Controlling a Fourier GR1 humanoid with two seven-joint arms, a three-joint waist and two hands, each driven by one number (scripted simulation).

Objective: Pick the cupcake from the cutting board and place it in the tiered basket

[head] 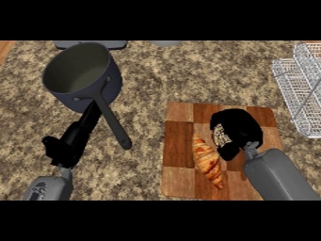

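Note:
A wooden cutting board point(180, 141) lies on the counter at the lower right. Over its upper middle my right hand point(238, 126) is curled downward, and a small pale, ribbed piece of the cupcake point(220, 134) shows under its fingers; the rest of the cupcake is hidden. The hand looks shut on it. A white wire tiered basket point(308, 94) stands at the right edge, well apart from the hand. At the lower left my left hand point(69, 141) rests open, its fingers straight and pointing up toward the pot.
A golden croissant point(209, 161) lies on the board just left of my right forearm. A dark saucepan point(79, 75) stands at the upper left, its long handle point(114, 123) slanting down beside my left hand. Grey objects peek in at the far edge.

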